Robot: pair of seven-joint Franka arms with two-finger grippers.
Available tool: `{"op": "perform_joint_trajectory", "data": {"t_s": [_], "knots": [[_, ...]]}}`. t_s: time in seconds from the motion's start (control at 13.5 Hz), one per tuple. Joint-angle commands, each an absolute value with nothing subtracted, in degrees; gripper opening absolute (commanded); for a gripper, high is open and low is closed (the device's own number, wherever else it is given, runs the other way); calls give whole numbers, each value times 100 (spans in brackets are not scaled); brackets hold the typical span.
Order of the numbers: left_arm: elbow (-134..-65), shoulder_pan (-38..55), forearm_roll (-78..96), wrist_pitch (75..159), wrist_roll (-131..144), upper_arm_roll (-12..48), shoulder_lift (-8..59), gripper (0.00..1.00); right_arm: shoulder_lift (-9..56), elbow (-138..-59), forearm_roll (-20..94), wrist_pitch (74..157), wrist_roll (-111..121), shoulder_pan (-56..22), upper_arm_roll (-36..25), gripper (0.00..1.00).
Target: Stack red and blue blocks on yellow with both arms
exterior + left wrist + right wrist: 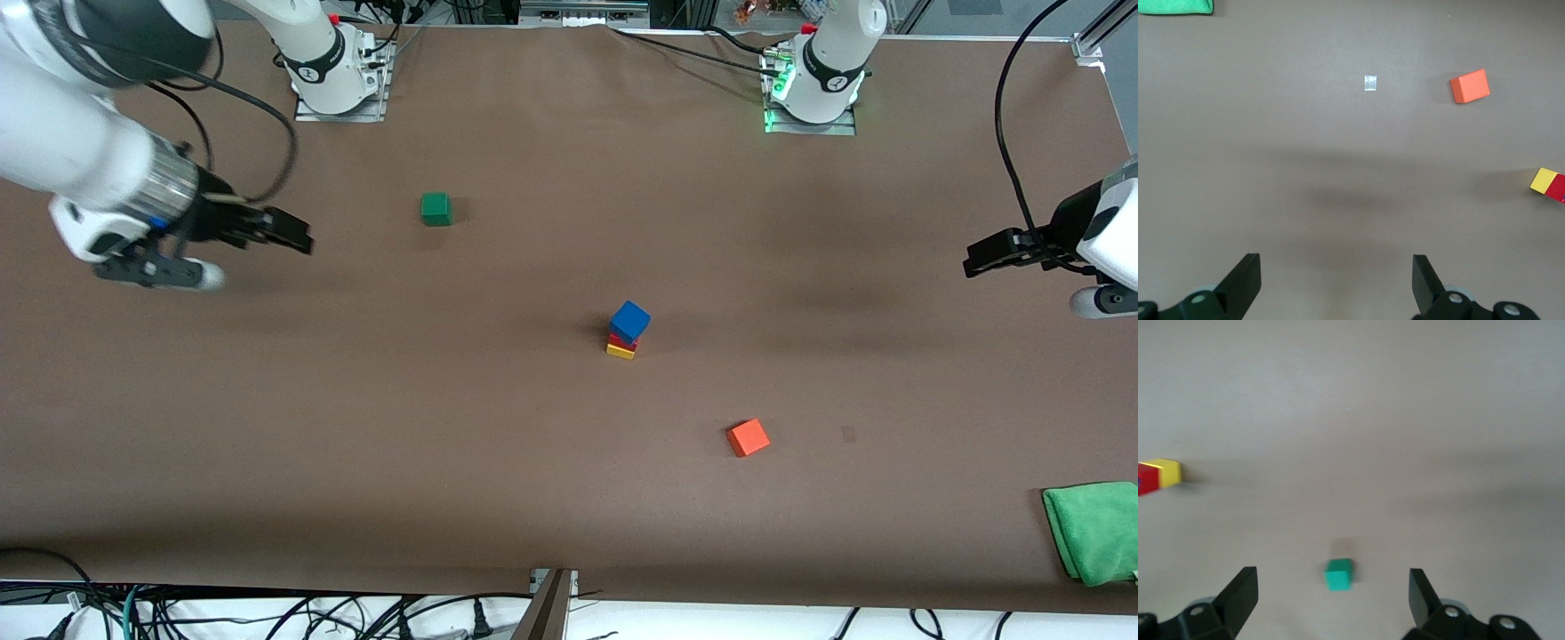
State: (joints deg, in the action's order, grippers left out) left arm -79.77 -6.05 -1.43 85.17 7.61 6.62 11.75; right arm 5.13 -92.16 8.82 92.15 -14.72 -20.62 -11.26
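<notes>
We see the stack near mid-table: yellow cube (620,351) on the table, red cube (622,340) on it, blue cube (630,321) on top, turned a bit vs the two below. All three touch, tower looks upright. We take this stack as our landmark.

Rel. to the stack: orange cube (748,437) lies nearer the front cam and toward the left arm's end, well apart. Green cube (436,209) sits farther from the cam and toward the right arm's end, also well apart. Green cloth (1095,530) is at the table edge, way off toward the left arm's end and nearer the cam. A small pale mark (848,434) on the table is just beside the orange cube, on the left arm's side.

Left gripper (978,259) hangs over bare table toward the left arm's end, well apart from the stack; in its wrist view we see the fingers (1245,280) spread wide w/ nothing between them. That view also shows the orange cube (1469,86), the mark (1370,83), a corner of the cloth (1175,6), and yellow (1543,179) and red (1557,188) at the frame edge.

Right gripper (298,236) hangs over bare table toward the right arm's end, well apart from the stack, nearer the green cube; fingers (1238,593) likewise spread, holding nothing. Its wrist view has the green cube (1339,575) between the fingers but down on the table, plus yellow (1169,472) and red (1147,479) at the edge
</notes>
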Motion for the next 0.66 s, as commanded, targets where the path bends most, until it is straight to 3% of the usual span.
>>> {"op": "perform_joint_trajectory", "data": {"t_s": [0.0, 0.59], "knots": [[-7963, -606, -79, 8517, 686, 642, 1160, 100, 18, -9782, 554, 9273, -1275, -1811, -791, 100], [-7963, -598, -79, 8508, 694, 633, 1160, 100, 114, -9502, 229, 9290, -1046, -1854, -765, 100]]}}
